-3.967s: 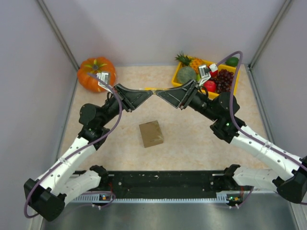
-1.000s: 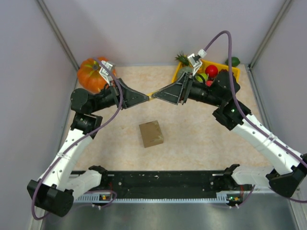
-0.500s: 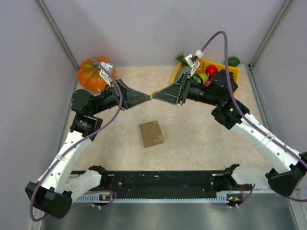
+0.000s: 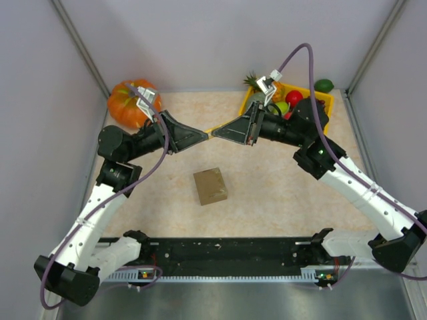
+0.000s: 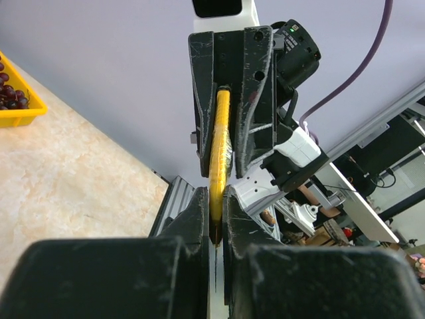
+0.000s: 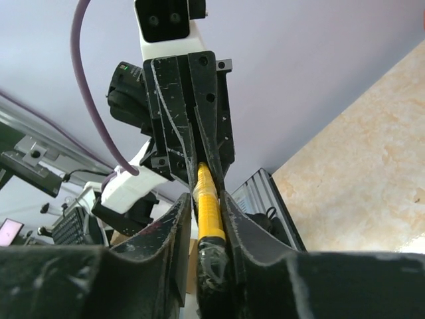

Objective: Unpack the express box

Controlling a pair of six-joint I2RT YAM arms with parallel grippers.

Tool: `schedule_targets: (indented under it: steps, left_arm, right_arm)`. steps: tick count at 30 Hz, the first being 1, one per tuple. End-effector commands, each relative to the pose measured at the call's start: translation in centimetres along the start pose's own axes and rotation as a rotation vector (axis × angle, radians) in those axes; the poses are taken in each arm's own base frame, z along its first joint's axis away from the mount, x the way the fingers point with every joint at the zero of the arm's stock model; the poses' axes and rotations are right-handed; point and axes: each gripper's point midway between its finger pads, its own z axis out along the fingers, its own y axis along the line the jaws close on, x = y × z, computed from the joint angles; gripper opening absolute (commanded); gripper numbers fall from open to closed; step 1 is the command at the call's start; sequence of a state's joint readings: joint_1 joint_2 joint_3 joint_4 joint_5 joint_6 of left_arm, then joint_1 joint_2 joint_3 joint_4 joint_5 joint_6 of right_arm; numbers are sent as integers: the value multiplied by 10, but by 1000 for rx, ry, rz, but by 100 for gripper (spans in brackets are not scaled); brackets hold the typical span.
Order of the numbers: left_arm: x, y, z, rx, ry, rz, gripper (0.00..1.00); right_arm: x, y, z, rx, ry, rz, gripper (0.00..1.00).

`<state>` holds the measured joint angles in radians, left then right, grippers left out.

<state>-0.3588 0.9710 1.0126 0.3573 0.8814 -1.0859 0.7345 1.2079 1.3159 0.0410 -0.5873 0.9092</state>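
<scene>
Express box [image 4: 210,186] lies closed at table centre, while at its 12 o'clock the left gripper [image 5: 216,196] is clenched on a slim yellow tool [image 5: 220,143] and the right gripper [image 6: 207,199] flanks the other end, grip unconfirmable, presumably to transfer a cutter.

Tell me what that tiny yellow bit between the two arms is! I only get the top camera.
Observer: It's a thin yellow tool, longer than it looks from above.
Operator: Who's holding it?
Observer: Just the left one. The left gripper has its jaws shut on one end, the right gripper is still closing on the other.
Operator: What's in the tray under the right arm?
Observer: Dark grapes, in a corner of the yellow tray.
</scene>
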Motion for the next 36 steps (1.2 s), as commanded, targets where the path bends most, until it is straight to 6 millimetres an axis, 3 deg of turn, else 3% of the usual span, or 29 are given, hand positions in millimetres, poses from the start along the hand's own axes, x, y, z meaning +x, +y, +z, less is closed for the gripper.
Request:
schedule_targets:
  steps: [1, 4, 9, 11, 14, 17, 25, 28, 31, 32, 34, 36]
  left_arm:
    - [-8, -1, 0, -6, -41, 33, 0]
    - [-7, -2, 0, 0, -34, 34, 0]
    - [-4, -3, 0, 11, -19, 32, 0]
    - [-4, -5, -1, 14, -17, 33, 0]
    - [-3, -4, -1, 16, -12, 32, 0]
    - [-2, -5, -1, 19, -9, 34, 0]
    - [3, -5, -4, 24, 0, 34, 0]
    - [4, -4, -5, 22, -2, 36, 0]
    - [4, -2, -4, 17, -5, 35, 0]
    - [4, -2, -4, 18, -6, 37, 0]
    - [5, -2, -4, 18, -3, 35, 0]
    - [5, -1, -4, 13, 1, 32, 0]
  right_arm:
    - [-12, 28, -4, -75, -17, -52, 20]
    - [-12, 28, -4, -74, -16, -51, 21]
    - [-13, 28, -4, -73, -26, -54, 39]
    - [-15, 28, -3, -73, -31, -54, 38]
    - [-16, 27, -2, -75, -36, -48, 28]
    - [-17, 27, -1, -75, -38, -40, 23]
    - [-18, 24, 0, -65, -52, -25, 35]
    - [-19, 24, 1, -69, -55, -21, 33]
    - [-19, 24, 2, -71, -56, -18, 25]
    - [-19, 24, 2, -73, -54, -18, 15]
    - [-18, 23, 3, -67, -51, -14, 4]
    - [-17, 20, 3, -56, -47, -8, 0]
